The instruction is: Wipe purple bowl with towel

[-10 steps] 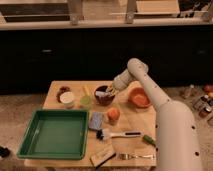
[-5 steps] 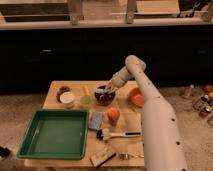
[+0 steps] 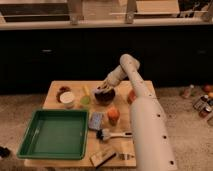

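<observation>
The dark purple bowl [image 3: 105, 96] stands at the middle of the wooden table [image 3: 142, 86], toward its far side. My gripper [image 3: 104, 88] reaches down from the elbow at the upper right and sits right at the bowl's rim, over its inside. A pale patch at the gripper may be the towel [image 3: 101, 85]; I cannot make it out clearly. The arm hides part of the bowl's right side.
A green tray [image 3: 30, 146] fills the table's front left. A white bowl [image 3: 66, 98], green cup [image 3: 85, 100] and orange bowl [image 3: 130, 96] flank the purple bowl. An orange fruit [image 3: 113, 114], blue sponge [image 3: 96, 120] and brush [image 3: 111, 134] lie in front.
The elbow has shifted slightly left and the forearm has changed angle a little. The gripper stays at the purple bowl.
</observation>
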Robot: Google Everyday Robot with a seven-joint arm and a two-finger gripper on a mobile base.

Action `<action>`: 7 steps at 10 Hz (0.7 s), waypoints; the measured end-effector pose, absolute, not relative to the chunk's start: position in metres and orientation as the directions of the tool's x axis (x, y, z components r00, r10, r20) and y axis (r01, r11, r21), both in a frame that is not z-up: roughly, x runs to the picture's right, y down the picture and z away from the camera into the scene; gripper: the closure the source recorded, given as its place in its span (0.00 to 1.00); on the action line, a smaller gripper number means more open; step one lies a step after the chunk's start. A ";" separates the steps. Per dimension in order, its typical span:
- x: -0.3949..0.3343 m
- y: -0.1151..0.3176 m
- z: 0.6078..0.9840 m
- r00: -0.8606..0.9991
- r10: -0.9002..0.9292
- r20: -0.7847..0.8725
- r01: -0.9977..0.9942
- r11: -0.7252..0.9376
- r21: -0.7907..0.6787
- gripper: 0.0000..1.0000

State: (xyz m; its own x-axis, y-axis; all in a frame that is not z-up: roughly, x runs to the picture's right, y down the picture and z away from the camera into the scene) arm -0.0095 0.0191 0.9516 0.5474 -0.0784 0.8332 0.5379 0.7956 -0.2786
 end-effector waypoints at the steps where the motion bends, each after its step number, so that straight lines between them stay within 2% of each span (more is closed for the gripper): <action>1: -0.015 0.021 0.949 0.532 -0.081 0.843 0.550 0.790 -0.271 1.00; 7: -0.012 0.047 0.929 0.509 -0.062 0.858 0.569 0.773 -0.282 1.00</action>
State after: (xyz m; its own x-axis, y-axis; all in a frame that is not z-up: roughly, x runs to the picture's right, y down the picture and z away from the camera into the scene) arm -0.0116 0.0469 0.9287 0.5092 -0.0618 0.8584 0.5687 0.7728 -0.2818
